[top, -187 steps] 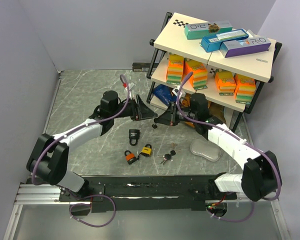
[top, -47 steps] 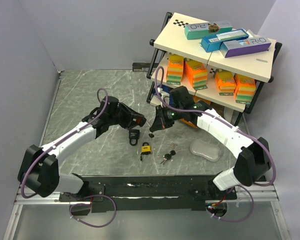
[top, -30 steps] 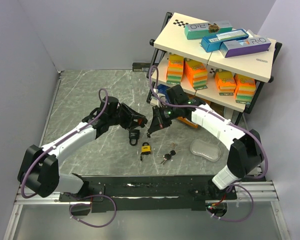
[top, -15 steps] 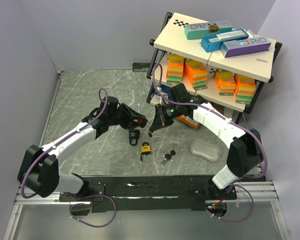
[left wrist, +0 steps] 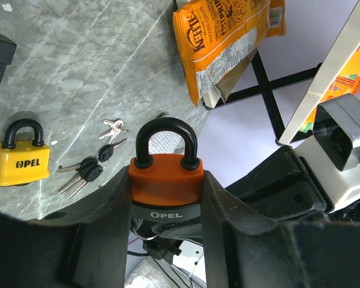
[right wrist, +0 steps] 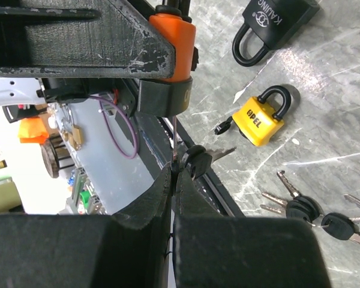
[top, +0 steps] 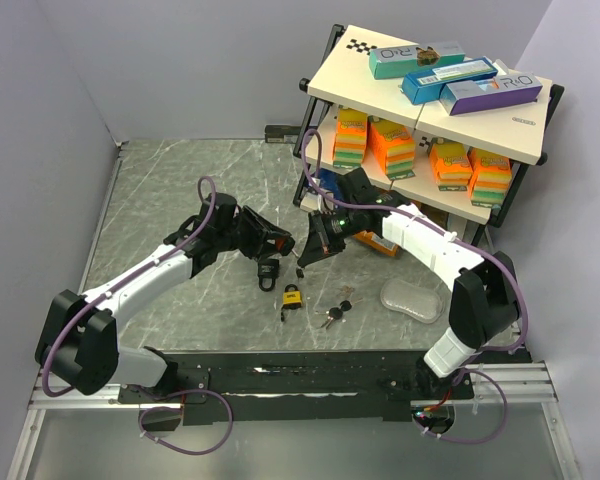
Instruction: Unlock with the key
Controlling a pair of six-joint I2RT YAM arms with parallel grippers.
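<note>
Left of the orange padlock: left claw, one jaw on each flank of the lock body, pinching it clear of the table. Lock hangs mid-air between the two arms. Shackle closed, both legs seated in the body. Keyway end faces the right arm.

At the padlock's keyway end: key. In the right wrist view the thin blade runs straight up to the grey base and meets it. Cannot tell how deep it sits.

Right of the padlock: right claw, jaws pressed together on the key's head.

Under the padlock, on the table: black padlock, yellow padlock, and further right a bunch of spare keys. None involved.

Step in hand (judgement): insertion, or just at its end. Turn not yet made, since the shackle is shut.

Next move needs the blade pushed to its stop along the keyway axis. Then the right wrist rotates about that axis while the left claw braces the body against the twist. Sideways load could bend the blade or shift the lock in its grip.
</note>
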